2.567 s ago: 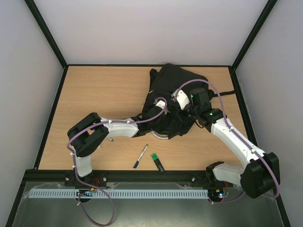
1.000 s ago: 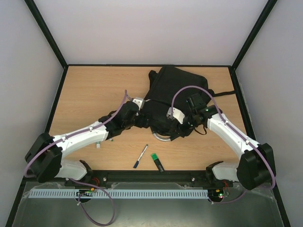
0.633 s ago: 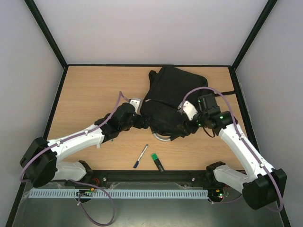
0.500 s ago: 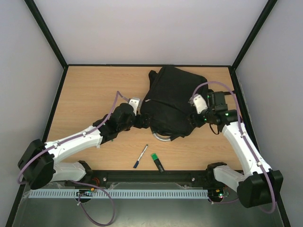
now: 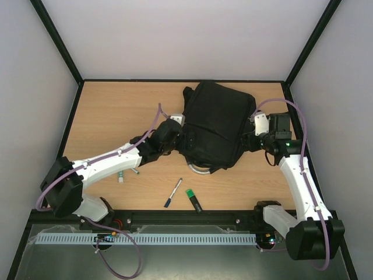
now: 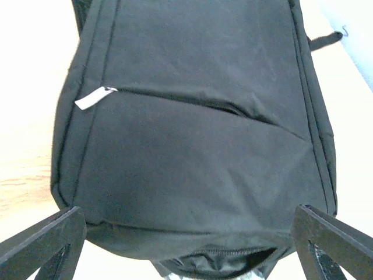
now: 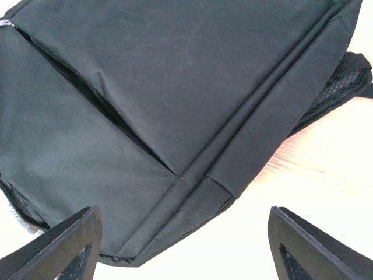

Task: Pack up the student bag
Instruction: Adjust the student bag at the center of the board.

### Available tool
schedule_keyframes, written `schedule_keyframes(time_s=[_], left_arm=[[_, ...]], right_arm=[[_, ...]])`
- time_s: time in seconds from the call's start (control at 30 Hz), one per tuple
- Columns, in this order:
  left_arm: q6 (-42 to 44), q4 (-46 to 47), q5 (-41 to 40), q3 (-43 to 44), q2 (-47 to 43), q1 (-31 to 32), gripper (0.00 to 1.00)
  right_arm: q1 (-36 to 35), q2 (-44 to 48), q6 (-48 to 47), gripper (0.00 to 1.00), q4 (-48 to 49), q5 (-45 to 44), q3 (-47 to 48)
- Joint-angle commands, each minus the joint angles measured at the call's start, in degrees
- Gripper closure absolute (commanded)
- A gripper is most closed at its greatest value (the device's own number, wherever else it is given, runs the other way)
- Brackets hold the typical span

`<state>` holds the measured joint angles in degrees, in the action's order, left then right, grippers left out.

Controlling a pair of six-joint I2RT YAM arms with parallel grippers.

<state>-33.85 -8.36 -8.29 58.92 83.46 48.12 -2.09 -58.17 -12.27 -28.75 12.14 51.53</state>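
Note:
The student bag [image 5: 217,123], a large black backpack, lies flat on the wooden table [image 5: 116,116]; its silvery loop handle [image 5: 201,170] sticks out at the near edge. My left gripper [image 5: 185,140] sits at the bag's left side, open, with nothing between its fingers [image 6: 49,242]. The left wrist view looks along the bag [image 6: 192,128], showing a silver zipper pull [image 6: 95,97] and a gaping zipped opening [image 6: 221,259] near the camera. My right gripper [image 5: 249,140] is open at the bag's right edge. In the right wrist view it [image 7: 183,216] hovers over the bag's corner [image 7: 145,116], holding nothing.
A blue-capped pen [image 5: 173,192] and a green highlighter [image 5: 193,199] lie on the table near the front edge. A small light item [image 5: 120,177] rests under the left forearm. A black strap [image 5: 280,114] trails from the bag toward the right wall.
My right gripper opened and drew back rightward off the bag to its right edge. The bag settled flatter. My left gripper shifted up along the bag's left side.

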Motion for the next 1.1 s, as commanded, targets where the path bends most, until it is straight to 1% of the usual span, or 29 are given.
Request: schedule_keyframes(time_s=[0.0, 0.03, 0.13, 0.17, 0.3, 0.37, 0.4, 0.5, 0.63, 0.67, 0.7, 0.83, 1.07], left_arm=[[-0.17, 6.12, -6.84, -4.5, -3.79, -0.06, 0.01], [-2.56, 7.32, -7.9, -5.65, -4.46, -1.13, 0.01], [-5.1, 8.76, -4.13, -5.53, -2.0, -5.54, 0.01], [-5.36, 8.38, -3.34, -4.68, -0.72, -6.61, 0.01], [-5.96, 7.54, -3.76, -3.57, 2.76, -8.28, 0.01], [-6.81, 9.59, -4.96, -5.67, 2.81, -8.46, 0.01], [-7.3, 12.06, -4.99, -7.25, 2.58, -8.71, 0.01], [-8.69, 17.31, -2.91, -10.63, 2.64, -10.34, 0.01], [-8.89, 21.37, 1.44, -10.66, 5.03, -13.17, 0.01], [-8.87, 22.31, 2.6, -10.32, 5.79, -13.93, 0.01], [-8.88, 23.12, 4.31, -9.82, 6.76, -14.76, 0.01], [-7.33, 22.17, 13.04, -3.88, 13.57, -17.83, 0.01], [-2.8, 19.88, 21.6, 4.68, 22.2, -18.5, 0.04]], right_arm=[[0.46, 0.63, 1.31, 0.23, -0.03, -0.36, -1.71], [0.5, 0.61, 1.17, 0.23, -0.03, -0.7, -1.81], [0.64, -0.27, 0.88, 0.22, 0.35, -1.43, -2.48], [0.68, -1.04, 0.96, 0.2, 0.25, -1.7, -2.56], [1.2, -5.19, 1.82, 0.17, 1.62, -1.97, -3.28], [1.21, -8.48, 1.69, 0.17, 1.57, -2.94, -2.46], [1.27, -10.11, 1.63, 0.17, 1.58, -3.7, -1.94], [1.59, -14.37, 2.19, 0.17, 1.51, -4.58, 0.36], [1.94, -17.32, 3.63, 0.16, 1.29, -4.99, 5.32], [2.1, -18.12, 4.2, 0.16, 1.39, -5.39, 6.36], [2.4, -19.16, 4.95, 0.13, 1.4, -5.82, 7.41], [3.55, -25.57, 6.14, 0.12, -0.32, -4.93, 11.01], [4.87, -35.82, 5.93, 0.11, -1.28, -4.99, 14.48]])
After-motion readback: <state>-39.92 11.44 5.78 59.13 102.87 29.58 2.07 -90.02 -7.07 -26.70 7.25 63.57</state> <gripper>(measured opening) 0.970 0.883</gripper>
